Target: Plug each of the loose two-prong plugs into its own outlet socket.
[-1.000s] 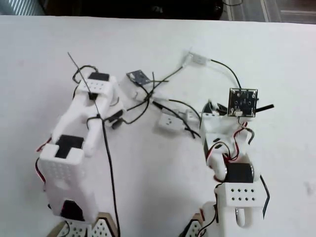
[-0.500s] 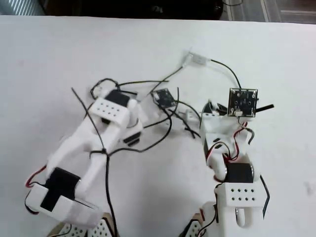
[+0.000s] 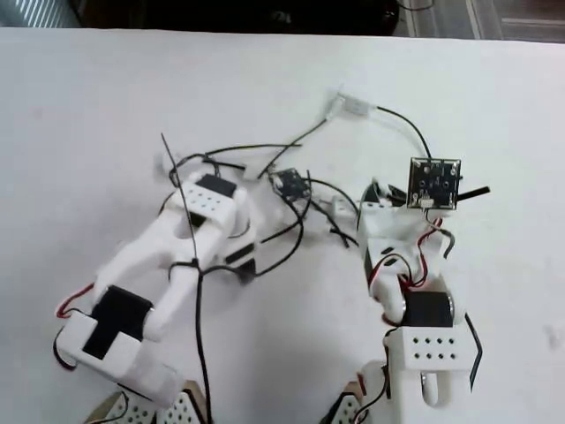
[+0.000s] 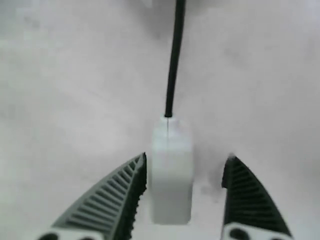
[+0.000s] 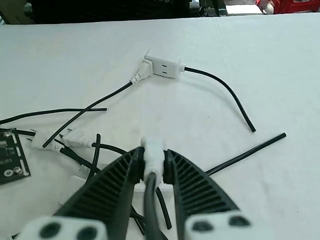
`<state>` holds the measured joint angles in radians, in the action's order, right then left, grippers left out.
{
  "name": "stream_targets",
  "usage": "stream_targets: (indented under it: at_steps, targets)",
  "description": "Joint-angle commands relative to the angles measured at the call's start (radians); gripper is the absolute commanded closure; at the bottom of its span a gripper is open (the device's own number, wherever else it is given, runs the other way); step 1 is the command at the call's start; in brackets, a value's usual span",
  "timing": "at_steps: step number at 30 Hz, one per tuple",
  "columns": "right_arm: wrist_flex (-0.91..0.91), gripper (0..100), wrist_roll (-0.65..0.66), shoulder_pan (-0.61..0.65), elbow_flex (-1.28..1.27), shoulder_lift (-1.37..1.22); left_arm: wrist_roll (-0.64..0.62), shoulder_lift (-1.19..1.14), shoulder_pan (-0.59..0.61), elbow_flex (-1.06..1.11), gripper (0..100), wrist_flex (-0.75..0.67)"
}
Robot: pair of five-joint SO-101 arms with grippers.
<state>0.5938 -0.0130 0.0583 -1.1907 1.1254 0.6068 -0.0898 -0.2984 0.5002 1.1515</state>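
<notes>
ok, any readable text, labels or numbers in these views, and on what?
None readable.
Small circuit board: pale marks, too blurred to read.
Outlet socket: no print visible.
Plug in the right hand: no print visible.

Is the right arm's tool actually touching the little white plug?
Touching: the right wrist view shows the right tool clamped against both sides of the white plug, with no gap.

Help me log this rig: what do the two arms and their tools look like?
Both the left arm and right arm have white shells, black motor blocks, hole-dotted plates, red and black wires. The left tool and right tool have dark ribbed fingers on white bases.
</notes>
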Motion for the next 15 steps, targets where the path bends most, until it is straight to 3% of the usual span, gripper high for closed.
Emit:
stream_targets:
  at_steps: [1,10,15]
  targets:
    - [-0.012,98.1,-0.005,0.001,0.006,0.012,-0.002,0.002,0.056,-0.084,74,0.017]
    - [-0.012,98.1,-0.005,0.001,0.006,0.012,0.084,-0.004,0.234,-0.103,74,-0.06]
    - [-0.012,98.1,-0.005,0.001,0.006,0.012,0.094,0.001,0.257,-0.123,74,-0.072]
